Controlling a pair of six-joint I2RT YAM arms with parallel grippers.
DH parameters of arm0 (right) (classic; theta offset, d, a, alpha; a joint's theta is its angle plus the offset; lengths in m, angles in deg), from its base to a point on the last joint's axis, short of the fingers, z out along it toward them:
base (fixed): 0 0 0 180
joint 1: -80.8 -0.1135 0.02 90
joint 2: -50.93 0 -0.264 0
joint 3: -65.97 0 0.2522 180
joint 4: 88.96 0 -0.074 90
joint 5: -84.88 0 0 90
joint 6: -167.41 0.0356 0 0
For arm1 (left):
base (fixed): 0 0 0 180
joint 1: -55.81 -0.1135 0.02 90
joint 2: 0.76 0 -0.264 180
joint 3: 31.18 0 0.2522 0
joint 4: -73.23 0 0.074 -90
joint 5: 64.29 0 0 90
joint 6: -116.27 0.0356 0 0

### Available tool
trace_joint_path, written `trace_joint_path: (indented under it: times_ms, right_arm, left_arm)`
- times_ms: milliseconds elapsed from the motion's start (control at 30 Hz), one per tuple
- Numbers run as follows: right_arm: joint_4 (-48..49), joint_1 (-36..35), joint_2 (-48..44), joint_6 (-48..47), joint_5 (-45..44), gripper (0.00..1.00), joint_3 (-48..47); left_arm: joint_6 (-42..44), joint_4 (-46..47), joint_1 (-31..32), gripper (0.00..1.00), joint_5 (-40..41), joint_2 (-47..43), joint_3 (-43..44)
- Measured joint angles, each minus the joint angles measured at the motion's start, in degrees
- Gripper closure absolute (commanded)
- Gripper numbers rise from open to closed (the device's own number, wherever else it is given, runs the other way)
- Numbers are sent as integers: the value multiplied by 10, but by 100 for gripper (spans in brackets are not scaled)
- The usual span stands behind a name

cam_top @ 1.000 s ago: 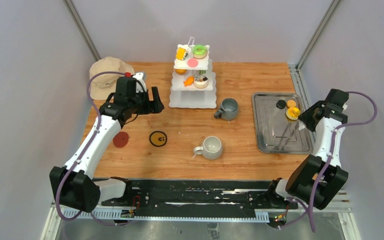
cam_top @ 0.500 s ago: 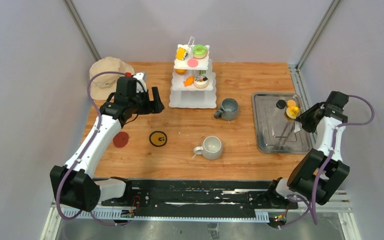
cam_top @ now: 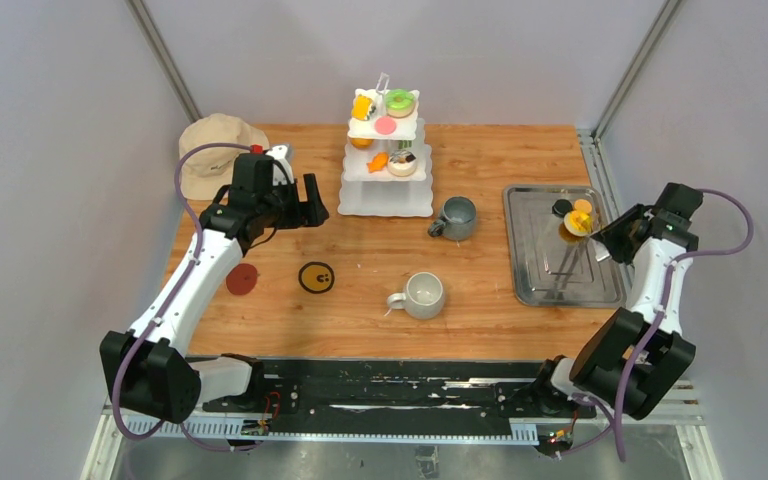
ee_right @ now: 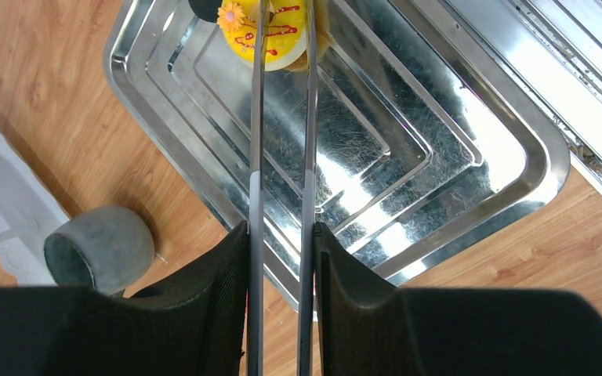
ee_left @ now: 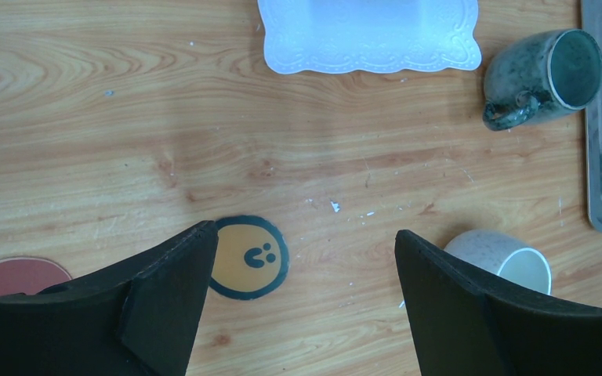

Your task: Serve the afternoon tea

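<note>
The white three-tier stand (cam_top: 387, 197) at the back centre holds several pastries on its upper tiers; its bottom tier (ee_left: 368, 39) is bare. A dark grey mug (cam_top: 457, 217) (ee_left: 553, 74) and a light grey mug (cam_top: 424, 294) (ee_left: 505, 262) stand on the table. My right gripper (cam_top: 608, 243) (ee_right: 281, 231) is shut on metal tongs (ee_right: 255, 157), whose tips pinch a yellow pastry (ee_right: 278, 35) (cam_top: 577, 224) over the steel tray (cam_top: 550, 270). My left gripper (cam_top: 310, 207) (ee_left: 306, 239) is open and empty above the table, left of the stand.
A black piece (cam_top: 560, 208) and an orange piece (cam_top: 583, 206) lie at the tray's back. A yellow smiley coaster (cam_top: 316, 277) and a red coaster (cam_top: 242, 279) lie at the front left. A beige hat (cam_top: 215, 150) sits at the back left.
My right gripper has shifted slightly, and the tongs with the yellow pastry have moved a little left over the tray. The left arm has not moved.
</note>
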Motion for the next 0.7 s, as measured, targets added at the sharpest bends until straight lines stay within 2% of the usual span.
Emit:
trace_joint_path:
  times_ms: [333, 567, 700]
  right_arm:
    - [-13, 0, -38, 0, 8, 99, 0]
    - [-28, -2, -89, 2, 47, 99, -4]
    - [-30, -34, -97, 12, 69, 99, -20]
  left_arm:
    - [0, 0, 0, 12, 0, -2, -2]
    - [0, 0, 0, 12, 0, -3, -2]
    - [0, 0, 0, 12, -2, -3, -2]
